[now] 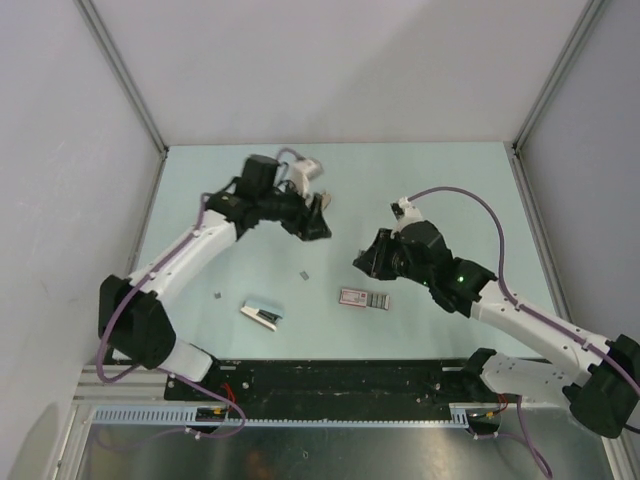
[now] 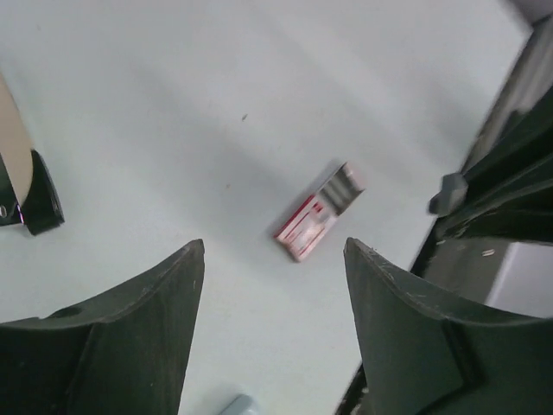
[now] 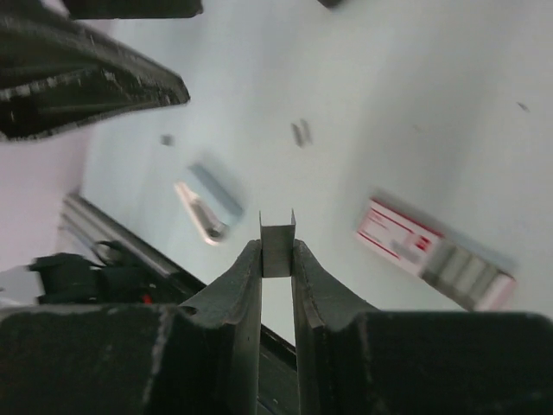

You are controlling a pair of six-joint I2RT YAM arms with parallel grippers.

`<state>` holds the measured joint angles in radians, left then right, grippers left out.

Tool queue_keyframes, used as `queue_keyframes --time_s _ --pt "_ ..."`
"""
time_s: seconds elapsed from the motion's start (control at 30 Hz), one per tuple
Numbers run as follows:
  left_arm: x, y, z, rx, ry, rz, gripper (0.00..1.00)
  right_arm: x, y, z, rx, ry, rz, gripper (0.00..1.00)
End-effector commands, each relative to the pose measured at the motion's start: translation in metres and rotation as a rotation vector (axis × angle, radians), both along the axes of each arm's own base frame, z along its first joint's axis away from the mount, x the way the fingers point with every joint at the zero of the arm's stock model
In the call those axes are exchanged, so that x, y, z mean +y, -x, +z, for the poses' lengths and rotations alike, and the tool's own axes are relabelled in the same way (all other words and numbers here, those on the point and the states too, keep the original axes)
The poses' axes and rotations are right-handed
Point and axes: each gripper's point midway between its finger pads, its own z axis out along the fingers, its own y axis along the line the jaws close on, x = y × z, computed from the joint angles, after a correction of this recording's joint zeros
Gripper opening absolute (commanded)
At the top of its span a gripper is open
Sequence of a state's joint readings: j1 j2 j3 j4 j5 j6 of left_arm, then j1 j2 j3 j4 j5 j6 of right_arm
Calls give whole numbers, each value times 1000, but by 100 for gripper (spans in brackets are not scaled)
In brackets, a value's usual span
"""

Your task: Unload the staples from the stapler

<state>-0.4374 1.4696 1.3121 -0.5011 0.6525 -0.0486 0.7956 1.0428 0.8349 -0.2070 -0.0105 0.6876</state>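
Observation:
A small pale-blue and white stapler (image 1: 262,313) lies on the table near the front; it also shows in the right wrist view (image 3: 207,203). My right gripper (image 1: 362,258) is shut on a short U-shaped grey strip of staples (image 3: 277,246) and holds it above the table. A flat pink-red piece with pale marks (image 1: 354,296) lies below it, with a grey ribbed strip (image 1: 379,300) joined to its right end. My left gripper (image 1: 320,215) is open and empty, well above the table. In the left wrist view the pink-red piece (image 2: 304,226) lies beyond the fingertips (image 2: 194,255).
Two tiny loose staple bits lie on the table, one in the middle (image 1: 305,271) and one further left (image 1: 217,294). A black rail (image 1: 340,385) runs along the front edge. Grey walls close in the left (image 1: 60,150), back and right sides.

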Motion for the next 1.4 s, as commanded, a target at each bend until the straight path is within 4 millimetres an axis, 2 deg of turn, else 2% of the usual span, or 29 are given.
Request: queue_keyframes --time_s 0.0,0.13,0.27,0.37,0.57,0.93,1.2,1.37 --pt "-1 -17 -55 -238 -308 -15 70 -38 3 -42 154 202 -112 0" --pt "-16 -24 -90 -276 -418 -34 68 -62 11 -64 245 297 -165 0" --pt "-31 -30 -124 -285 -491 -81 65 -80 18 -72 299 347 -198 0" --pt "-38 -34 -141 -282 -527 -99 63 -90 23 -75 334 364 -209 0" --pt "-53 -28 -157 -272 -554 -119 63 -95 32 -86 388 404 -197 0" --pt "-72 -5 -173 -266 -562 -140 63 -95 22 -94 393 419 -195 0" --pt "-67 22 -190 -240 -597 -155 63 -95 15 -96 384 402 -208 0" --pt "-60 32 -201 -221 -616 -156 63 -95 11 -99 382 400 -215 0"
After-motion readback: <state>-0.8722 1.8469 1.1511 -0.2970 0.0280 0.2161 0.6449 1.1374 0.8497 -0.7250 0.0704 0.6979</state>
